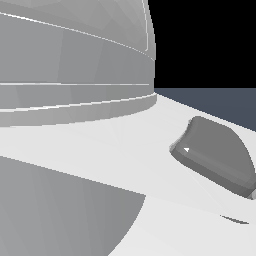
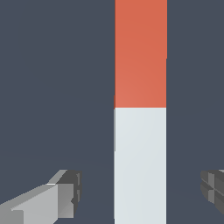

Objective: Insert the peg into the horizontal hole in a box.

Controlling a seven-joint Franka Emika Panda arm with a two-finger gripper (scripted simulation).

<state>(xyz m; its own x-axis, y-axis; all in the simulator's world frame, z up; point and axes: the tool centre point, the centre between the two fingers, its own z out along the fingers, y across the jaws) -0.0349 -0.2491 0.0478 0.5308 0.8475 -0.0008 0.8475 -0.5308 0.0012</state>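
In the wrist view the peg (image 2: 140, 109) lies on the dark surface, one half red-orange, the other pale grey-white. My gripper (image 2: 140, 189) is open and straddles the grey-white half. One finger (image 2: 65, 194) stands well off one side of the peg and the other finger (image 2: 213, 188) stands off the opposite side. Neither finger touches the peg. The box and its hole are out of view in both frames.
The exterior view is almost filled by the arm's grey-white body (image 1: 75, 75), with a dark grey part (image 1: 215, 155) at the exterior view's right. A strip of dark slate surface (image 1: 220, 102) shows behind it. The same dark surface (image 2: 52, 87) surrounds the peg.
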